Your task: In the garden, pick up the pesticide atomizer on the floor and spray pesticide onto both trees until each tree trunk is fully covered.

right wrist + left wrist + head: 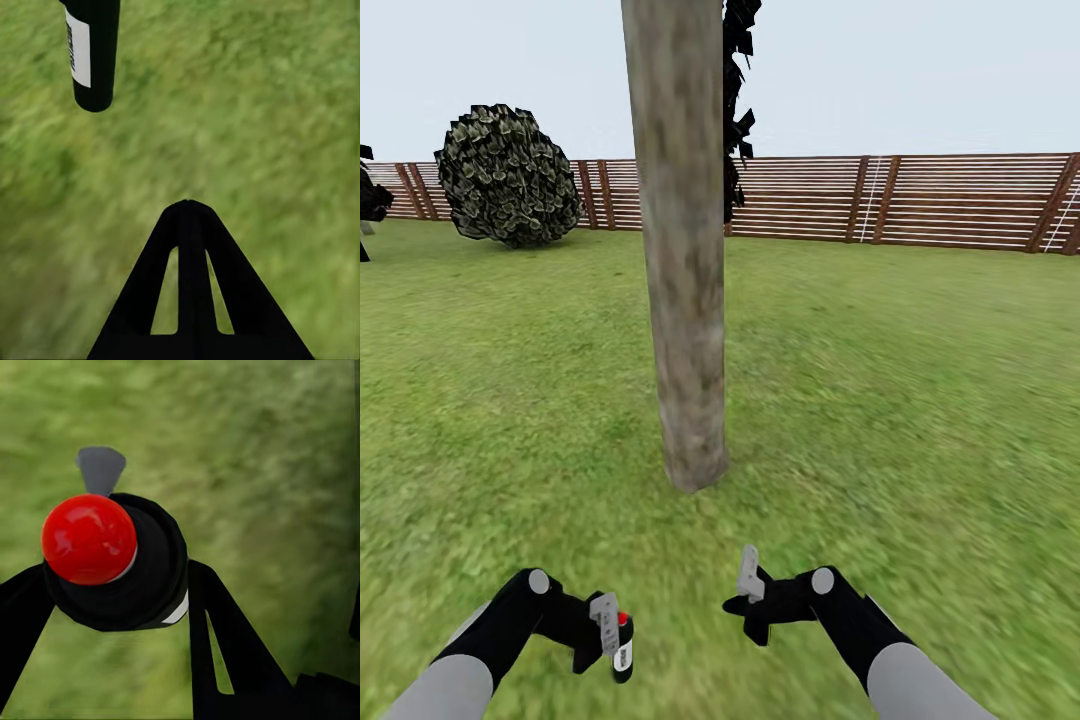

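One tree's thick pale grey-brown trunk (682,250) rises from the grass floor (920,400) straight ahead of me. My left gripper (605,625) is shut on the pesticide atomizer (622,645), a black bottle with a red cap and a white label, held low to the left of the trunk's base. In the left wrist view the atomizer (112,562) sits between the black fingers (225,645), its red cap facing the camera. My right gripper (748,575) is shut and empty, low and just right of the trunk. The right wrist view shows its closed tips (187,206) and the atomizer (94,52) above grass. Pesticide is out of view.
A round leafy bush (508,176) stands at the back left. A brown slatted fence (920,200) runs across the back. A black-foliaged conifer (736,100) pokes out behind the trunk. Open grass lies on both sides of the tree.
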Robot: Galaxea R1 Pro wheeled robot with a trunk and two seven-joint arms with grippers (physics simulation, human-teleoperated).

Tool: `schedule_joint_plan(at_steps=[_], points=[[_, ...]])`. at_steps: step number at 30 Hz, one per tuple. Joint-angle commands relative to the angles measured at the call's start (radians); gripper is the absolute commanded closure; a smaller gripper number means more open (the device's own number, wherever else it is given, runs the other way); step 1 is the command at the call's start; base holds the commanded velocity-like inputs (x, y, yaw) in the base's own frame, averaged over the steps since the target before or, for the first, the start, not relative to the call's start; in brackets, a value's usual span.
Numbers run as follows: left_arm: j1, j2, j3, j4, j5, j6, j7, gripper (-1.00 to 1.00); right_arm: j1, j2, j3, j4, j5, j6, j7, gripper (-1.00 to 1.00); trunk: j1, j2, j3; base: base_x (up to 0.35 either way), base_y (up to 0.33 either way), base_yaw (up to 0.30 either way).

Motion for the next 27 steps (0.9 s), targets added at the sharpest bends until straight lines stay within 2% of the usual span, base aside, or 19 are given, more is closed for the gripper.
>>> schedule_joint_plan(at_steps=[1,6,15,20,27], points=[[0.0,-0.009,-0.014,-0.001,-0.001,0.0,0.003,1.0,0.0,0.005,0.0,-0.001,0.0,0.0,0.002,1.0,0.0,0.0,0.0,0.0,0.0,0.0],[0.0,-0.036,-0.058,-0.004,0.0,0.0,0.008,1.0,0.0,0.017,0.001,-0.002,0.0,0.0,0.004,1.0,0.0,0.0,0.0,0.0,0.0,0.0],[0.0,-0.072,-0.071,-0.007,0.0,-0.001,0.014,1.0,0.0,0.024,0.002,-0.021,0.0,0.0,0.004,1.0,0.0,0.0,0.0,0.0,0.0,0.0],[-0.001,-0.093,-0.12,-0.008,0.0,0.0,0.045,1.0,0.0,0.028,0.002,-0.021,0.0,0.0,0.004,1.0,0.0,0.0,0.0,0.0,0.0,0.0],[-0.006,-0.116,-0.135,-0.01,0.001,-0.001,0.079,1.0,0.0,0.03,0.006,-0.022,0.0,0.0,0.005,1.0,0.0,0.0,0.0,0.0,0.0,0.0]])
